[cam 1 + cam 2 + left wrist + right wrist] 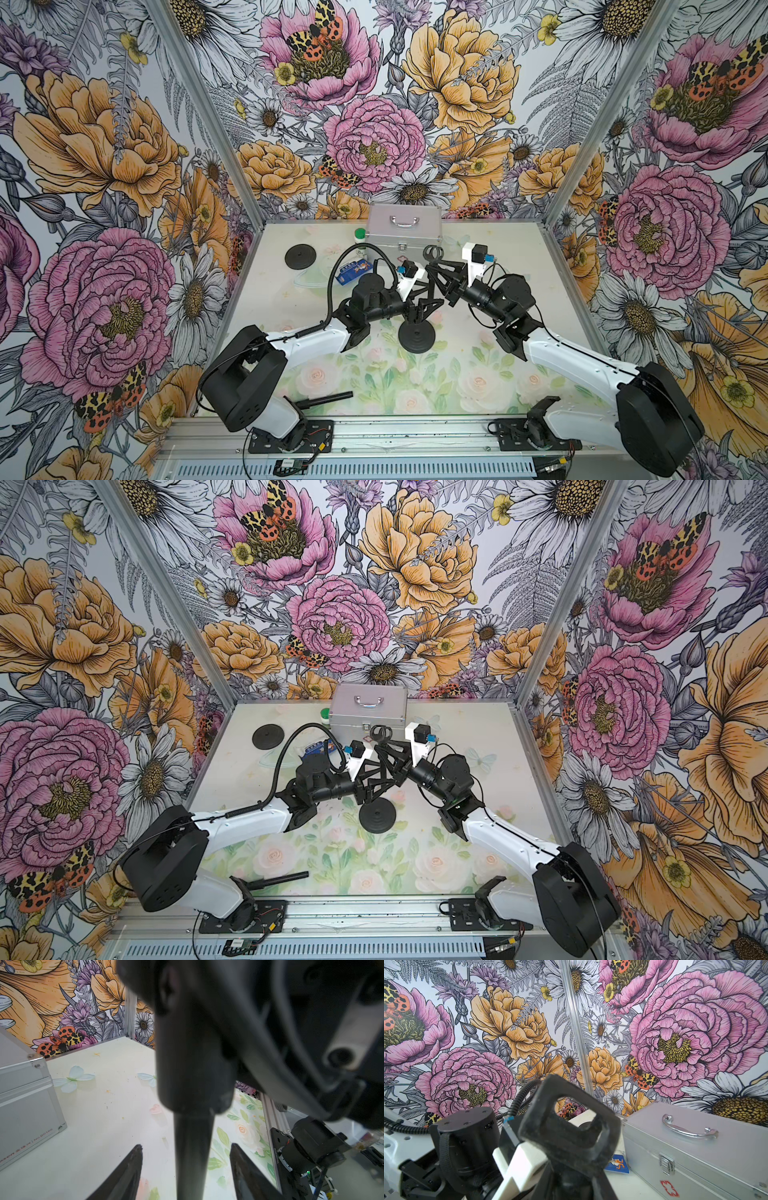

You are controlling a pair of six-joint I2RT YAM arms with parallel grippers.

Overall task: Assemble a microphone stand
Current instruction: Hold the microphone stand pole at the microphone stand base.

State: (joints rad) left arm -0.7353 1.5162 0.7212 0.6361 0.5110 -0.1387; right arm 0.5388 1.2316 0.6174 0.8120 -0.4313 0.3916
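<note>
A black microphone stand stands upright mid-table in both top views: round base (417,336), thin pole (193,1147), and a microphone clip (434,252) on top. My left gripper (424,307) is partway up the pole, well above the base. In the left wrist view its fingertips (137,1151) stand apart on either side of the pole with gaps showing, so it is open. My right gripper (435,269) comes in from the right and is shut on the stem under the clip (566,1126), whose square loop fills the right wrist view.
A silver case (404,226) with a handle stands at the back, a green-capped bottle (360,237) beside it. A blue packet (353,270) lies behind my left arm. A second black disc base (300,256) lies back left. A loose black rod (328,399) rests near the front edge.
</note>
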